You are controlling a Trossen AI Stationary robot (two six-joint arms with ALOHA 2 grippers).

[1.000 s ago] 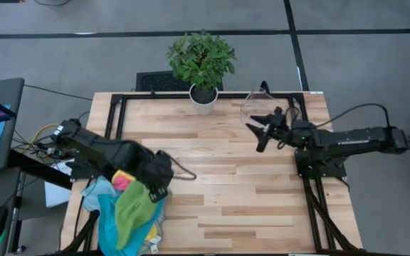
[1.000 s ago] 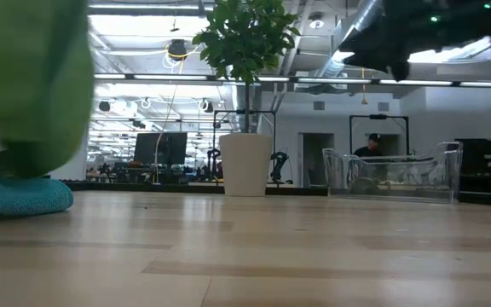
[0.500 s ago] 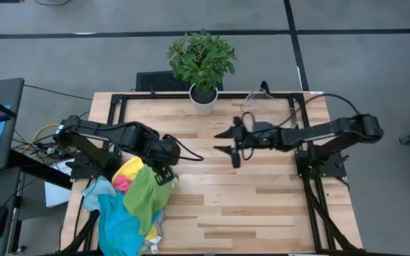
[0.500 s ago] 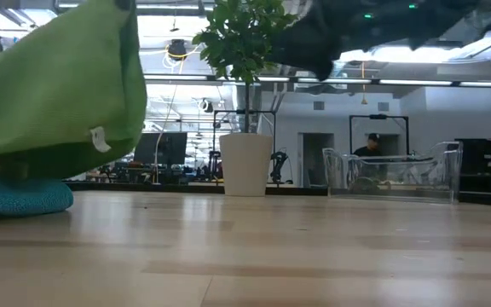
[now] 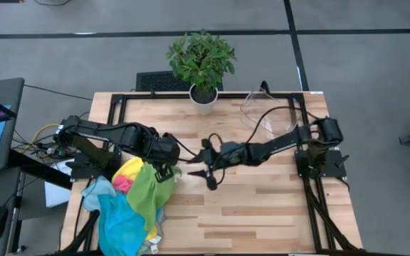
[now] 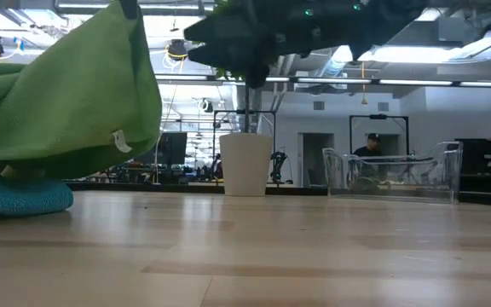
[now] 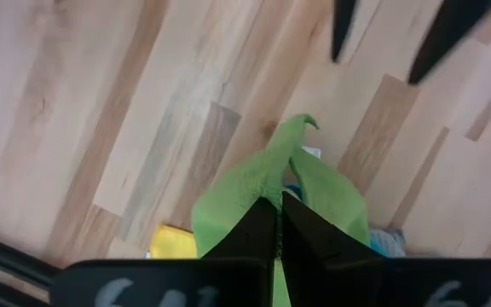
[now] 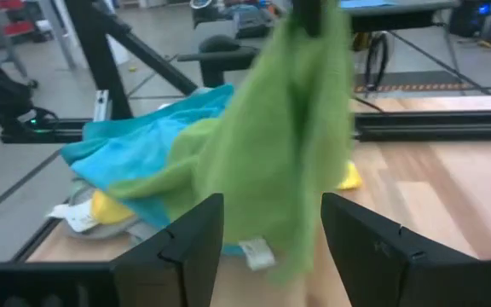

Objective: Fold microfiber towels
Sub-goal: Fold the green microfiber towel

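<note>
Standing by the pale plank worktop (image 5: 262,206), I see a potted plant (image 5: 201,60) at its far edge and a clear plastic bin (image 6: 392,173) near the far right corner. Grey floor surrounds it; the low view opens onto a long workshop with ceiling lights and a person (image 6: 372,147) behind the bin. The left end effector (image 5: 166,171) is pinched tight on a corner of the bright green towel (image 5: 148,195), lifting it above the heap of towels (image 5: 119,213), blue, yellow and pink, at the near left corner. The right end effector (image 5: 206,168) reaches across mid-table with fingers spread, just beside the hanging cloth. Only the wrist views and the low view show the towel's small white tag (image 8: 257,252); only the overhead view shows the pink cloth.
</note>
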